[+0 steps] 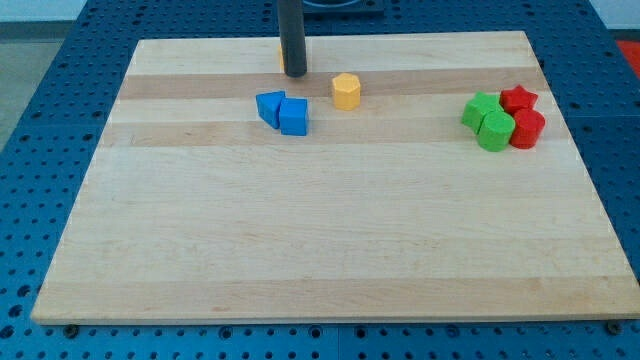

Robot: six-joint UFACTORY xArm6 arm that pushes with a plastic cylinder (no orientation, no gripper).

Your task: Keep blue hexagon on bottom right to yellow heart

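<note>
wooden board [330,240]: pale, smooth, faint grain bands, sits on a blue perforated table [40,150]. biggest thing in view.

dark rod stands near the view's top, its tip [293,74] resting on the board; nothing is gripped, since it is a bare rod with no jaws, and it touches no blue block. a sliver of orange-yellow [282,60] shows just behind the rod on its left side; shape hidden, possibly the yellow heart, cannot tell.

far to the tip's right, well apart: a tight cluster of two green blocks [487,120] and two red blocks [523,116], one red looks star-like, one green angular, the others rounded; all matte, solid colour.

just below the tip: two blue blocks touching. the left one [270,106] is angular, the right one [294,116] more cube-like; which is the hexagon is hard to say.

below-right of the tip, near: a small yellow block [346,91], faceted, hexagon-like.

progress, as a judgement: early. the blue pair lies below the half-hidden yellow piece, not clearly to its lower right, so the push to place a blue block is not yet done.
</note>
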